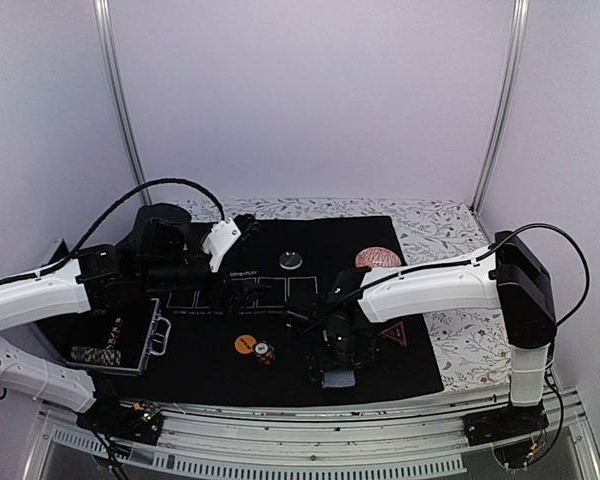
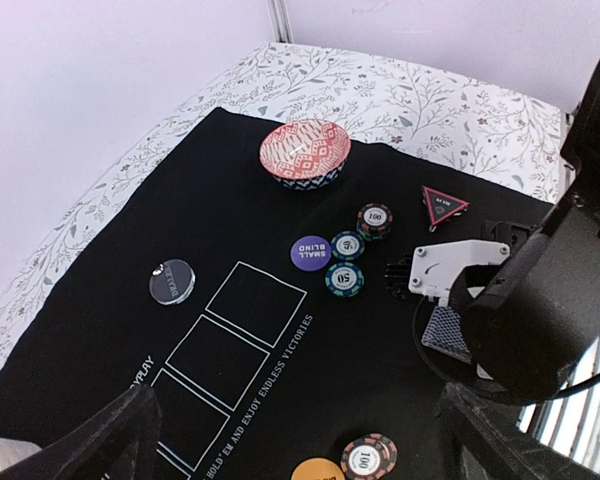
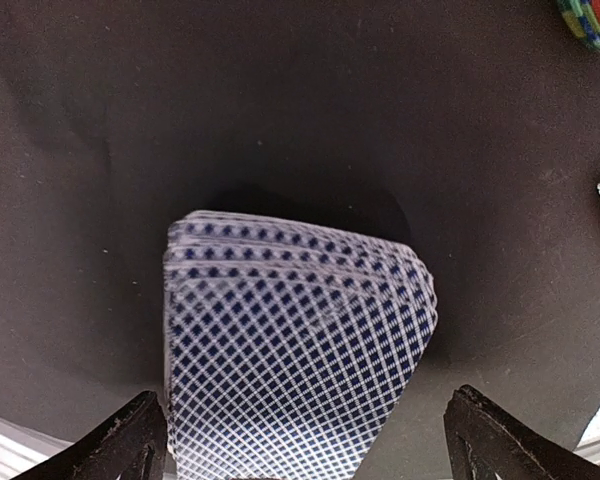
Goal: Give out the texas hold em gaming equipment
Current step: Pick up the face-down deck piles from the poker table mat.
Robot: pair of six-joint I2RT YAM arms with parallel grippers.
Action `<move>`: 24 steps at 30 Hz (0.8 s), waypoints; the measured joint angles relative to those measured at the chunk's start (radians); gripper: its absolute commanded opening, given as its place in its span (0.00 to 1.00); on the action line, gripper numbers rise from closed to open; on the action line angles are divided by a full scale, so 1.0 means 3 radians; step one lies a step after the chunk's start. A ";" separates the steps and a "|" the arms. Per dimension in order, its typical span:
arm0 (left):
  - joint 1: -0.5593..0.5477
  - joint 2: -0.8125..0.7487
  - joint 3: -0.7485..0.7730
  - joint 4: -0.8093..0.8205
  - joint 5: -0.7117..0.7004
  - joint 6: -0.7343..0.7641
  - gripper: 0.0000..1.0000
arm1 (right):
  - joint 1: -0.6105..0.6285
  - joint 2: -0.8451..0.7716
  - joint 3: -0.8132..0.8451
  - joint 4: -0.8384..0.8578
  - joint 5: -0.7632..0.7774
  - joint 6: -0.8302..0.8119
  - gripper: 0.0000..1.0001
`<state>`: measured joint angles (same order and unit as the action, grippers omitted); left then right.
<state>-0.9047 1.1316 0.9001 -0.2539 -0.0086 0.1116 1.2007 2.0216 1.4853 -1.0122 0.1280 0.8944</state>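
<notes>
A fanned stack of blue-patterned playing cards (image 3: 290,350) lies between my right gripper's (image 3: 305,440) wide-apart fingers, with a gap on the right side. It also shows near the mat's front edge (image 1: 338,379). My right gripper (image 1: 337,362) hovers low over it. My left gripper (image 2: 300,440) is open and empty, above the printed boxes (image 1: 242,255). On the black mat (image 1: 210,370) lie a black dealer disc (image 1: 291,260), an orange disc (image 1: 244,344) with a striped chip (image 1: 265,352), a purple disc (image 2: 311,252), three striped chips (image 2: 347,244), and a red-edged triangle (image 1: 394,333).
A red patterned bowl (image 1: 378,258) stands at the mat's back right. An open case (image 1: 152,338) holding rows of chips (image 1: 95,353) sits at the left. The floral tablecloth (image 1: 460,340) surrounds the mat. A wall stands close behind.
</notes>
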 measured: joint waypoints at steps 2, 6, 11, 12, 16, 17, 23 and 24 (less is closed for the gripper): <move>0.0000 0.0000 -0.0006 0.0005 -0.0001 0.0001 0.98 | 0.0009 0.0013 -0.0003 -0.0019 -0.0006 0.0011 0.99; 0.0000 -0.0004 -0.0008 0.0006 -0.0013 0.0003 0.98 | 0.0011 0.0014 -0.0017 0.0028 -0.0023 0.0010 1.00; 0.0000 -0.0004 -0.0029 0.0008 -0.0029 0.0003 0.98 | 0.0011 0.0098 -0.0022 0.0128 -0.0061 -0.0043 0.98; 0.0000 -0.0004 -0.0034 0.0006 -0.0032 0.0004 0.98 | 0.0011 0.0125 -0.0024 0.0142 -0.0070 -0.0053 0.96; 0.0000 -0.0006 -0.0043 0.0006 -0.0062 0.0019 0.98 | 0.0001 0.0137 -0.0024 0.0184 -0.0114 -0.0074 0.90; 0.0000 -0.0010 -0.0043 0.0006 -0.0074 0.0024 0.98 | 0.0001 0.0139 -0.0025 0.0197 -0.0122 -0.0078 0.88; 0.0004 -0.0067 -0.0043 -0.0003 -0.0089 0.0022 0.98 | -0.0005 0.0137 -0.0050 0.0294 -0.0189 -0.0102 0.70; 0.0006 -0.0079 -0.0043 -0.0006 -0.0092 0.0020 0.98 | -0.0005 0.0136 -0.0055 0.0299 -0.0188 -0.0108 0.69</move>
<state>-0.9028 1.1080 0.8871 -0.2558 -0.0360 0.1177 1.1992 2.0624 1.4689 -0.9226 0.0715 0.8619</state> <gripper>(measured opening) 0.982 0.745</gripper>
